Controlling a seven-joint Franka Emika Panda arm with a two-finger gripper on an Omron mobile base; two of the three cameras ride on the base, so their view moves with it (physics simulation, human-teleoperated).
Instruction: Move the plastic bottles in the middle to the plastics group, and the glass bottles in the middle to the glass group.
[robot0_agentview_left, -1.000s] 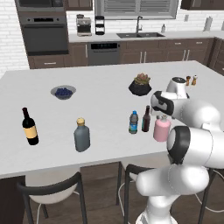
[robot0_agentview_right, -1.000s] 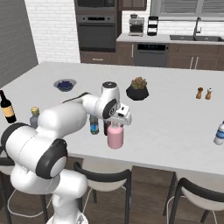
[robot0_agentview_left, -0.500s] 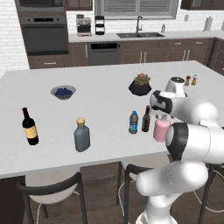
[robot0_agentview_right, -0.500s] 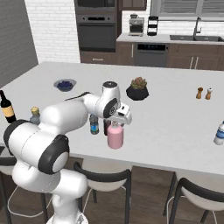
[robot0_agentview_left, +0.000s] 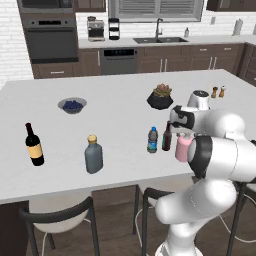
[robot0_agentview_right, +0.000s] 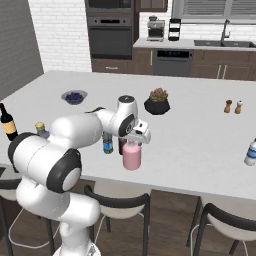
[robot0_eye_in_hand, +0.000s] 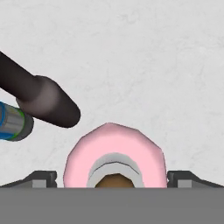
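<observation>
The squat pink glass bottle (robot0_eye_in_hand: 116, 153) with its tan stopper (robot0_eye_in_hand: 114, 181) stands right under my gripper (robot0_eye_in_hand: 113, 178). The fingers (robot0_eye_in_hand: 41, 178) are open on either side of its neck and do not grip it. In the base views the gripper (robot0_agentview_left: 183, 134) (robot0_agentview_right: 133, 141) hangs just over the pink bottle (robot0_agentview_left: 183, 148) (robot0_agentview_right: 132, 156). Beside it stand the slim dark brown bottle (robot0_agentview_left: 167, 140) (robot0_eye_in_hand: 41, 98) and the small blue-labelled plastic bottle (robot0_agentview_left: 152, 140) (robot0_agentview_right: 107, 143) (robot0_eye_in_hand: 12, 122). Far left are the yellow-labelled wine bottle (robot0_agentview_left: 34, 145) (robot0_agentview_right: 7, 121) and the grey flask (robot0_agentview_left: 93, 155).
A potted plant (robot0_agentview_left: 161, 97) and a bowl of berries (robot0_agentview_left: 72, 105) sit further back on the white island (robot0_agentview_left: 115, 120). Two shakers (robot0_agentview_right: 233, 106) stand at the right, and another water bottle (robot0_agentview_right: 251, 152) at the right edge. Chairs line the near side.
</observation>
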